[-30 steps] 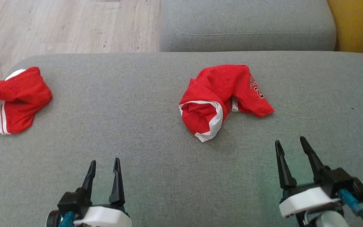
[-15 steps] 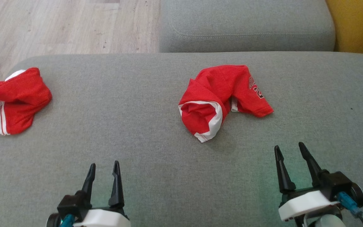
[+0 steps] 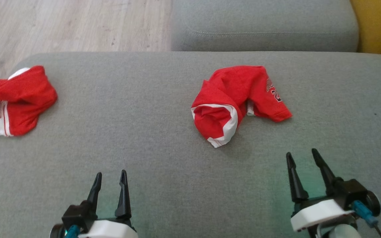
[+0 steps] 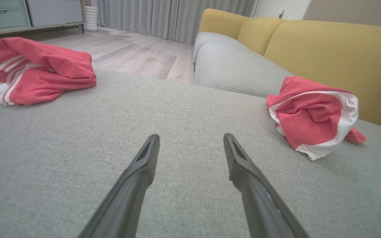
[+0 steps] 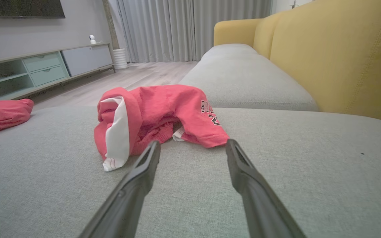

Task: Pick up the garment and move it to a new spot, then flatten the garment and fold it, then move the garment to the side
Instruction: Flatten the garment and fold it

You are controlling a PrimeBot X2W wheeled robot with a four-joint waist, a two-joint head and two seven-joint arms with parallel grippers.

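Your left fingers (image 3: pixel 123 195) and right fingers (image 3: pixel 294 180) stood wide open and empty, and the garment (image 3: pixel 240 96) looked soft, light and limp, best pinched at its white band (image 3: pixel 232 124).

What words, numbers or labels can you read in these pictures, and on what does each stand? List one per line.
"BU": black letters on the middle red garment, the rest out of sight round a fold.
"2": below those letters, any further digit cut off.
Left red garment: white stripes, no text seen.
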